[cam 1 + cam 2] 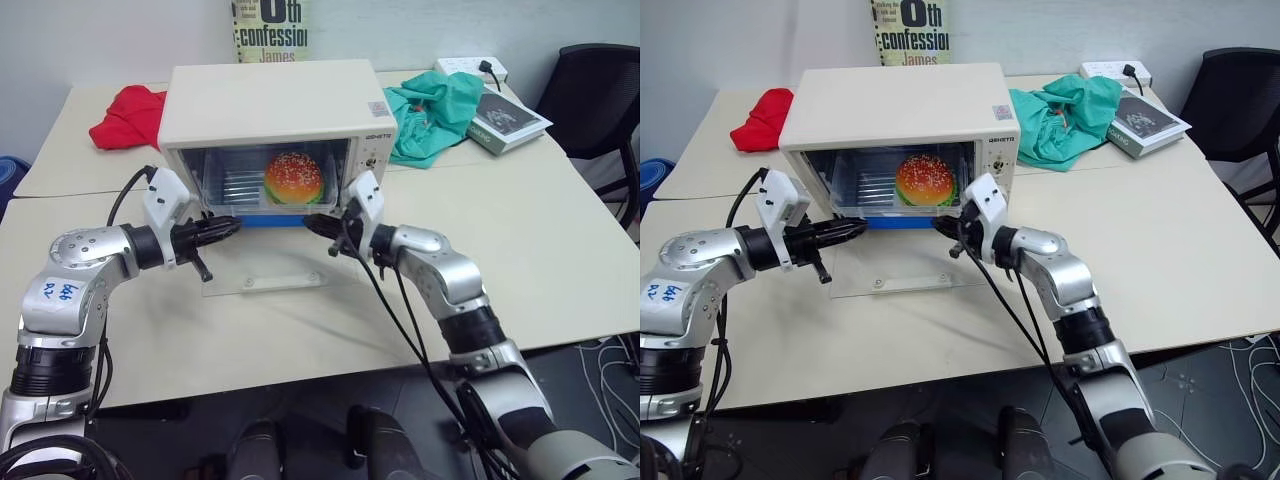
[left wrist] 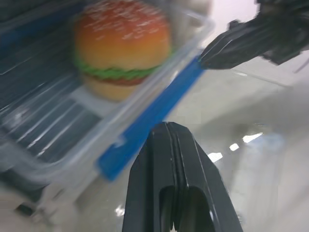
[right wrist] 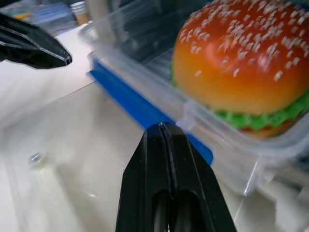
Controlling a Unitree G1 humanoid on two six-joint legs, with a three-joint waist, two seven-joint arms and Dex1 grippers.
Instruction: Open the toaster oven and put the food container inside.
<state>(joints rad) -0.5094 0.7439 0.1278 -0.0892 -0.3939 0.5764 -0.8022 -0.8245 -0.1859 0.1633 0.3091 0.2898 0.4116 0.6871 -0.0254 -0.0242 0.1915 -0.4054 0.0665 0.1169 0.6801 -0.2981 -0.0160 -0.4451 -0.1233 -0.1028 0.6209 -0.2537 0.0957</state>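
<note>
The toaster oven (image 1: 270, 110) is sitting open in the middle of the frame, and the food container (image 1: 265, 190) is lying inside, its blue edge poking out. The left pincer (image 1: 228, 227) and right pincer (image 1: 312, 223) are both pressed together, holding nothing, so only a last push is looking left.

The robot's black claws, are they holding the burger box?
No. Both the left gripper and right gripper are shut and hold nothing, poised near the food container's blue front edge.

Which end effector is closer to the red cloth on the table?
Left. The left end effector sits at the oven mouth on the same side as the red cloth; the right end effector is farther across, in front of the burger.
</note>
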